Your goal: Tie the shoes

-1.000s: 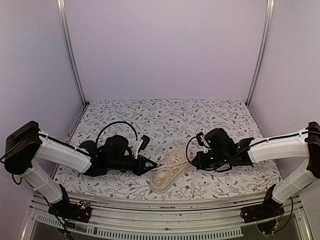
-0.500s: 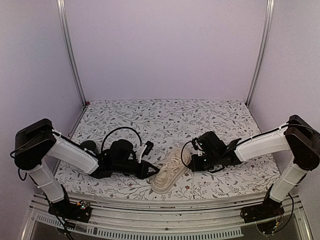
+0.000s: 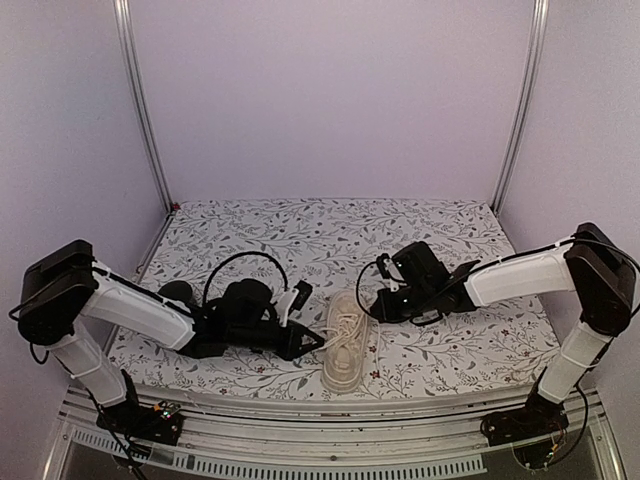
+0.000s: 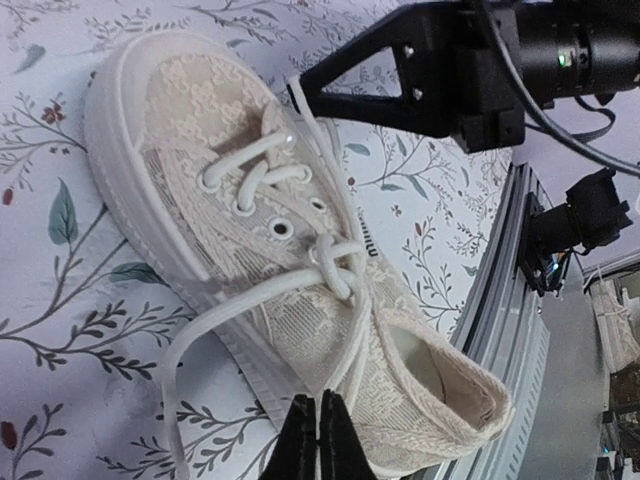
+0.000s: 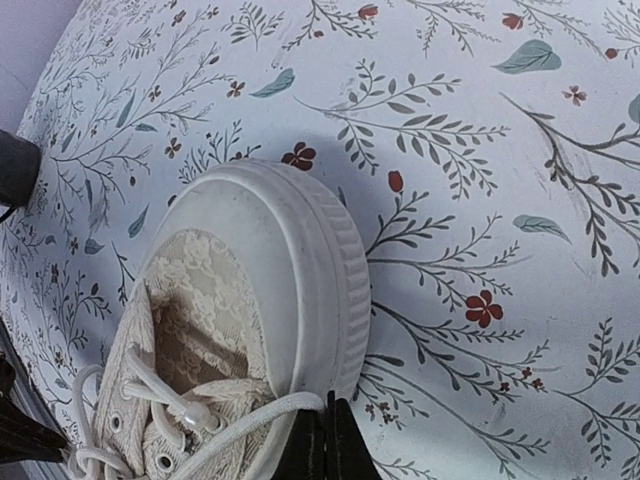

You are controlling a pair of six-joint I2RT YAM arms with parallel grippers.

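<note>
The cream sneaker (image 3: 345, 350) stands upright on the flowered cloth between my two arms, toe pointing away. My left gripper (image 3: 318, 342) is at its left side, near the heel. In the left wrist view (image 4: 320, 445) it is shut on a pale lace (image 4: 350, 345) that runs from the crossed laces. My right gripper (image 3: 370, 312) is beside the toe. In the right wrist view (image 5: 328, 445) it is shut on the other lace (image 5: 266, 412), next to the shoe's rubber toe cap (image 5: 300, 250). The shoe (image 4: 230, 180) has a simple crossing at the upper eyelets.
A dark cup (image 3: 178, 293) sits behind the left arm, and shows at the left edge of the right wrist view (image 5: 15, 165). The table's metal front edge (image 3: 320, 410) lies just behind the heel. Frame posts (image 3: 140, 110) stand at the back corners.
The shoe has turned from a slant to pointing straight away. My right gripper has moved away toward the toe with its lace. My left gripper has shifted slightly right.
</note>
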